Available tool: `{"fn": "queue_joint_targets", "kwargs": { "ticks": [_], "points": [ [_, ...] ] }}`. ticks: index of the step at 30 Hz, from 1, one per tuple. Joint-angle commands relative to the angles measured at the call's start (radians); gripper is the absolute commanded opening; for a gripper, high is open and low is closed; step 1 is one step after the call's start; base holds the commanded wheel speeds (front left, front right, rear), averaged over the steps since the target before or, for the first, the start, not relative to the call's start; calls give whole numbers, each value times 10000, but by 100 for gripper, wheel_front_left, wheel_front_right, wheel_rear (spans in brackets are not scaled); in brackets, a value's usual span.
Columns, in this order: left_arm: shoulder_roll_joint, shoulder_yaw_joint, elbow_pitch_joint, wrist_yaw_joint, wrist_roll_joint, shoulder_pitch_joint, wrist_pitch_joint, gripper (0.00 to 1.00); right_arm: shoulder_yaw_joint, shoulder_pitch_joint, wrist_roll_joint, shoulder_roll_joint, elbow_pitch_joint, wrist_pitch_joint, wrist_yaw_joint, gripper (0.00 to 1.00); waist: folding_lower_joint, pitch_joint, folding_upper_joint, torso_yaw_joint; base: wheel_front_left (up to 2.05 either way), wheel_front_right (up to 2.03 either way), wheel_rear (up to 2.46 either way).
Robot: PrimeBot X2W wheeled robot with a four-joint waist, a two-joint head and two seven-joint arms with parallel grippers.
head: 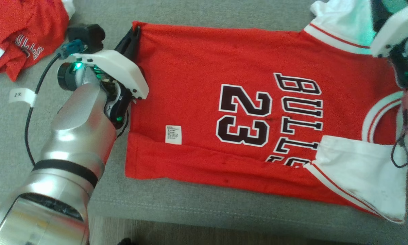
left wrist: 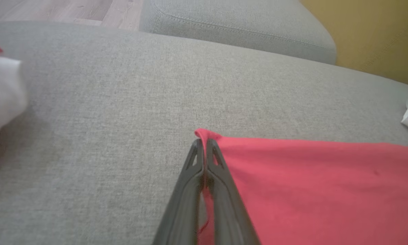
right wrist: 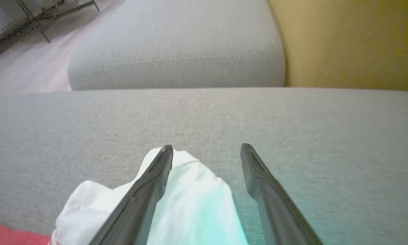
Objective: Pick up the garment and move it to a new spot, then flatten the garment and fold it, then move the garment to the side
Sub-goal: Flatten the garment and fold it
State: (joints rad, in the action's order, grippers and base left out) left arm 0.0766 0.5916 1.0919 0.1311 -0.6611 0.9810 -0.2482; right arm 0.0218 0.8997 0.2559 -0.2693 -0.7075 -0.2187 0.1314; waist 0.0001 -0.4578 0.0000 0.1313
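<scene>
Two corners matter: left gripper (left wrist: 204, 144) clamps the jersey (head: 197, 68) at 10 o'clock; right gripper (right wrist: 207, 149), jaws apart, should pinch the 2 o'clock sleeve (right wrist: 190, 197) before both lift.

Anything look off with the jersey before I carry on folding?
The red basketball jersey isn't flat. Its near long edge is doubled over with the white care label showing, and a white sleeve lies flipped across the black lettering, hiding part of it.
</scene>
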Motion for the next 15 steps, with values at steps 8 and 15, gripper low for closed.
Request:
{"fn": "queue_joint_targets", "kwargs": {
  "ticks": [8,15],
  "points": [
    [280,315,-205,-4,-440,479,-129,0,767,1335,80,-3,-2337,-450,-7,100,-1,-246,0,220,0,0,0],
    [510,426,-353,-4,-799,435,-133,0,1283,1722,640,-82,-2939,-72,-7,0,-1,-180,0,127,0,0,0]
  ]
}}
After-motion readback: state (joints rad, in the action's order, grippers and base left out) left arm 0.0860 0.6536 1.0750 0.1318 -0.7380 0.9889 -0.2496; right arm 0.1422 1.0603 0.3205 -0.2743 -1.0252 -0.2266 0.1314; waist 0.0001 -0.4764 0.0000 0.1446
